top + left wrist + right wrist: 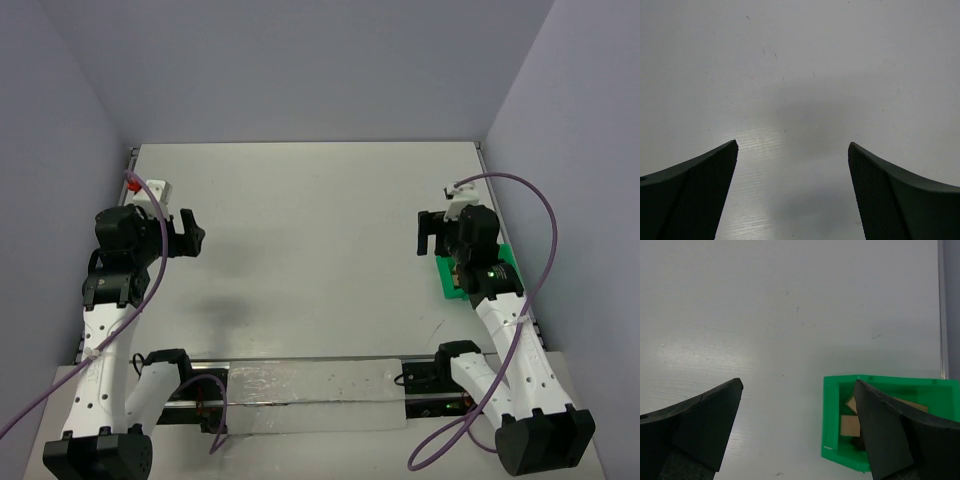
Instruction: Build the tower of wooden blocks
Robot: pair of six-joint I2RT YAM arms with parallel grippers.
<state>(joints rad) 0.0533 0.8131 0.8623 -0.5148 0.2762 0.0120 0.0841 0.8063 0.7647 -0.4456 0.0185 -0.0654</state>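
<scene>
Black textured fingers of the right claw [798, 385] stand wide apart with nothing between them. The left claw [793, 144] gapes likewise over the pale grey surface [800, 60]. No tower stands yet: the light tan wooden blocks [850, 426] lie loose in the small green plastic bin [830, 410], partly hidden behind the right claw's right-hand finger. The right arm is much nearer to them. Their long axes cannot be read.
</scene>
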